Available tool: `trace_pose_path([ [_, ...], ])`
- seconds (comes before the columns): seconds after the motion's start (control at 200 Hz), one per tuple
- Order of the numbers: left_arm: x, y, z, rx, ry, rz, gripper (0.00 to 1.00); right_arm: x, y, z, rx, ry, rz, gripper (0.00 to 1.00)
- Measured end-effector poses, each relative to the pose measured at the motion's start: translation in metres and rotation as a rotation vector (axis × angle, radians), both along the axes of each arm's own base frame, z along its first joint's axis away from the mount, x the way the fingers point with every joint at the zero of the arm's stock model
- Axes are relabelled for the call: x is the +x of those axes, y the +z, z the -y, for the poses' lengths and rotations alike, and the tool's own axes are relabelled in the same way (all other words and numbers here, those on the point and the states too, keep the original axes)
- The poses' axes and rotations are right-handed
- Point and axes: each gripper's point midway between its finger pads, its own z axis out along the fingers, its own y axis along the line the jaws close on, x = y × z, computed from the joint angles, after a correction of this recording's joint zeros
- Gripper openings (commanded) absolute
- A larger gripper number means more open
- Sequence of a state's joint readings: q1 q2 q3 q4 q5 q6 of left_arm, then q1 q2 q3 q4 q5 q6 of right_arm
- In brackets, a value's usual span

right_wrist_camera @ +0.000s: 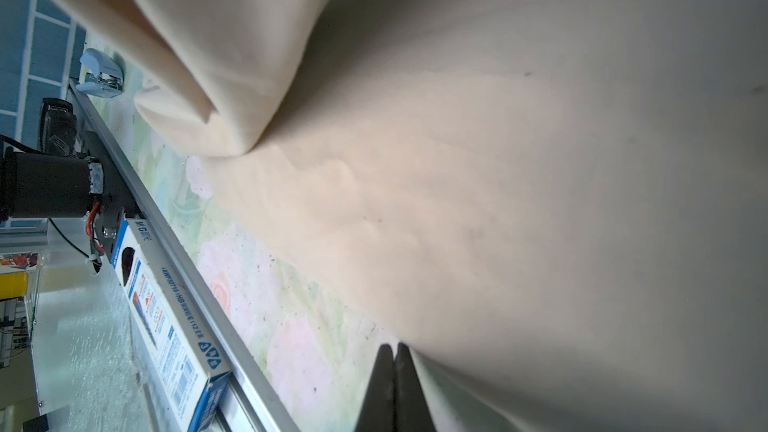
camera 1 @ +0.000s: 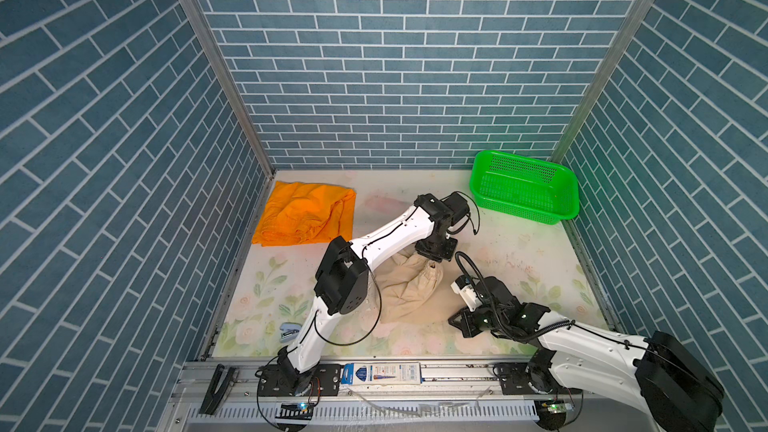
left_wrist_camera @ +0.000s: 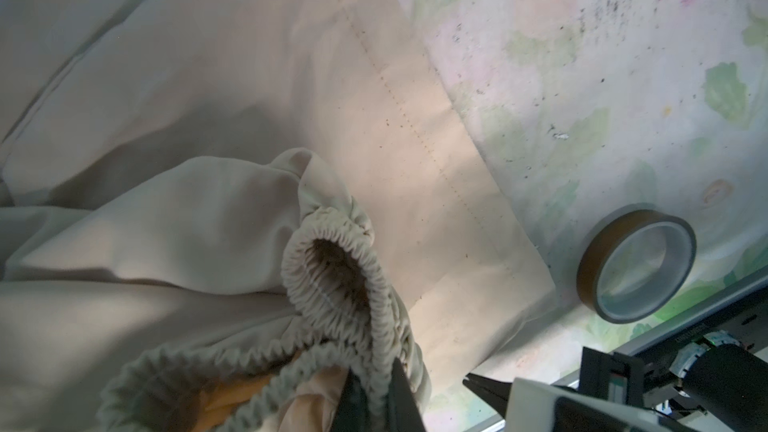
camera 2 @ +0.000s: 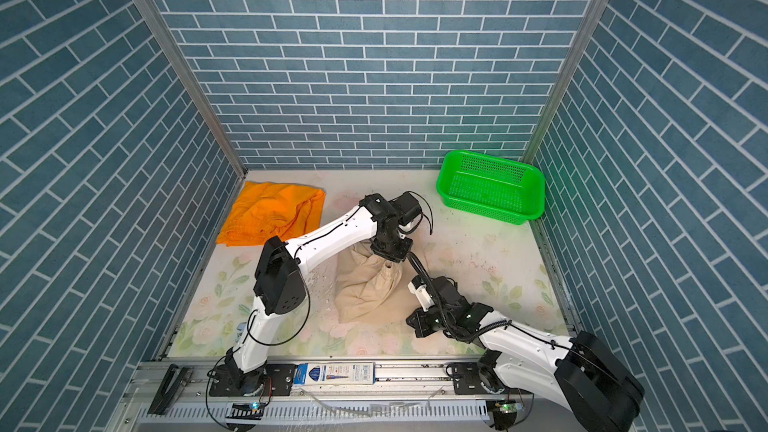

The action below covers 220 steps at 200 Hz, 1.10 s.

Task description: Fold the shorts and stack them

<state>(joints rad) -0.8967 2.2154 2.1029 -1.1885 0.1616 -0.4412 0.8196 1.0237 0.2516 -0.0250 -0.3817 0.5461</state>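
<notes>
My left claw (left_wrist_camera: 374, 371) is nipped narrow on the gathered elastic waistband (left_wrist_camera: 332, 284) of the pale beige cloth shorts (camera 1: 405, 292). It holds that end raised while the legs lie rumpled in the middle of the floral-printed desk (camera 1: 519, 259). My right claw (right_wrist_camera: 393, 351) is pressed closed, low at the near edge of the same pair. I cannot tell whether any cloth sits between its tips. The bright orange cloth shorts (camera 1: 305, 214) lie in a rough flat patch at the far left corner, well apart.

I read this step as spreading the beige pair flat before folding. I would carry the waistband away from the near hem slowly, keeping it low so the cloth drags smooth instead of bunching. If the right claw has no cloth, it should take the hem first to anchor it. I would also steer clear of the brown tape roll (left_wrist_camera: 636, 268) just beside the hem.
</notes>
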Motion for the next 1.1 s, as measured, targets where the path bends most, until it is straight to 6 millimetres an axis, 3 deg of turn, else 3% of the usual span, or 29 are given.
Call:
trace_pose_path([
  [0.135, -0.002, -0.007, 0.010, 0.004, -0.016, -0.008, 0.03, 0.000, 0.005, -0.002, 0.021, -0.003, 0.002, 0.01],
  [0.175, -0.003, -0.011, 0.010, 0.011, -0.018, -0.013, 0.21, 0.000, 0.008, -0.002, 0.034, -0.012, 0.003, 0.08],
  [0.21, -0.004, -0.013, 0.010, 0.016, -0.022, -0.018, 0.44, 0.001, 0.012, -0.003, 0.048, -0.022, 0.005, 0.11],
  [0.28, -0.005, -0.014, 0.012, 0.015, -0.027, -0.020, 0.59, 0.003, 0.025, -0.004, 0.091, -0.047, 0.016, 0.13],
  [0.355, -0.004, -0.010, 0.014, 0.004, -0.026, -0.012, 0.81, 0.003, 0.042, -0.002, 0.138, -0.076, 0.039, 0.34],
  [0.375, -0.003, -0.008, 0.015, -0.001, -0.034, -0.006, 0.97, 0.003, 0.047, -0.001, 0.154, -0.093, 0.038, 0.37],
  [0.395, -0.002, -0.005, 0.017, -0.008, -0.038, 0.002, 0.99, 0.003, 0.050, 0.001, 0.158, -0.100, 0.051, 0.39],
  [0.52, 0.012, 0.022, 0.022, -0.058, -0.024, 0.075, 1.00, 0.006, 0.069, 0.018, 0.160, -0.180, 0.082, 0.58],
  [0.63, 0.017, 0.057, 0.006, -0.083, 0.002, 0.149, 1.00, 0.015, 0.084, 0.033, 0.153, -0.273, 0.095, 0.67],
  [0.77, 0.014, 0.094, -0.055, -0.101, 0.083, 0.219, 1.00, 0.029, 0.079, 0.043, 0.131, -0.374, 0.046, 0.70],
  [0.91, 0.005, 0.089, -0.121, -0.117, 0.197, 0.234, 0.99, 0.047, 0.066, 0.044, 0.133, -0.455, -0.031, 0.72],
  [1.005, -0.018, 0.070, -0.133, -0.153, 0.204, 0.215, 0.75, 0.058, 0.059, 0.038, 0.144, -0.472, -0.073, 0.73],
  [1.1, -0.047, 0.050, -0.126, -0.196, 0.161, 0.192, 0.28, 0.062, 0.050, 0.032, 0.118, -0.453, -0.123, 0.73],
])
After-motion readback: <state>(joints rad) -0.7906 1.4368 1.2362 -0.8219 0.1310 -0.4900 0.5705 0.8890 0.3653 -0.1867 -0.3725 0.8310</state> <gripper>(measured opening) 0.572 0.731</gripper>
